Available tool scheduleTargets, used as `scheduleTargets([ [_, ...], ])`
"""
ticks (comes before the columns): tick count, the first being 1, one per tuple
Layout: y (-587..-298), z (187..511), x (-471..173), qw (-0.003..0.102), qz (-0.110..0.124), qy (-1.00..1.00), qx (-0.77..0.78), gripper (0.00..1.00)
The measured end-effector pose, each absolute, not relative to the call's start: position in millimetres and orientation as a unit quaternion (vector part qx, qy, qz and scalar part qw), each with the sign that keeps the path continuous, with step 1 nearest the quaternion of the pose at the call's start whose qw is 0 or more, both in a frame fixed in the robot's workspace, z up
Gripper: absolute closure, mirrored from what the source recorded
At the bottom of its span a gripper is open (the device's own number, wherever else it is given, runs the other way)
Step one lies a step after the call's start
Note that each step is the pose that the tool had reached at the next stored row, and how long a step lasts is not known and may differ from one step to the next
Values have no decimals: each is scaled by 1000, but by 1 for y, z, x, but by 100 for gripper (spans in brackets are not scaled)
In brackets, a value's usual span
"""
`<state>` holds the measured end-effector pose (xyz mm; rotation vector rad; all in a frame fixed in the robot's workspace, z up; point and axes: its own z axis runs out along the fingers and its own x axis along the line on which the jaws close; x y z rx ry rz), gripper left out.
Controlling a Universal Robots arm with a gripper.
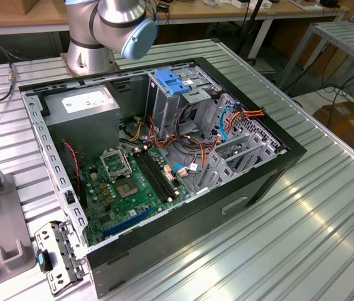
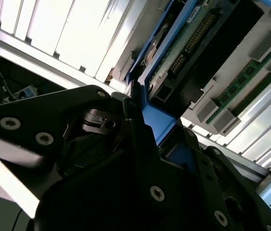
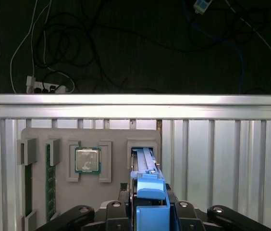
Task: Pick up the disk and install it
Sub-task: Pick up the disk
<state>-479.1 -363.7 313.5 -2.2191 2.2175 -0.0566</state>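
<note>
The case (image 1: pixel 240 207) lies open on the table, and installing looks wholly undone. In the first wrist view the disk (image 3: pixel 145 161) stands on edge in a slot of the tray (image 3: pixel 111 137). The gripper (image 3: pixel 151 202) is clamped on the disk's blue rail, so the pick-up is begun, though I cannot tell whether the disk is lifted.

disk (image 3: pixel 150 187) | blue side rails, green circuit face | standing on edge | in slot of grey holder (image 3: pixel 111 137)
</note>
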Motion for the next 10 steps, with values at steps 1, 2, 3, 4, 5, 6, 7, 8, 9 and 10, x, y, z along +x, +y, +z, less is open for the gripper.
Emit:
scheduleTargets([
  [1, -364, 316, -479, 2, -18, 707, -707, 63],
  [2, -364, 318, -479, 2, -18, 707, -707, 63],
  [3, -364, 321, -479, 2, -18, 707, -707, 63],
  [4, -364, 324, -479, 2, -18, 707, -707, 63],
  [5, -364, 326, -479, 2, -18, 707, -707, 63],
  [6, -364, 335, -479, 2, -18, 707, -707, 63],
  [7, -364, 339, -479, 2, -18, 707, -707, 63],
  [8, -364, 341, -479, 2, -18, 707, -707, 63],
  [9, -364, 344, -479, 2, -18, 707, -707, 63],
  [10, -364, 346, -479, 2, -18, 707, -707, 63],
])
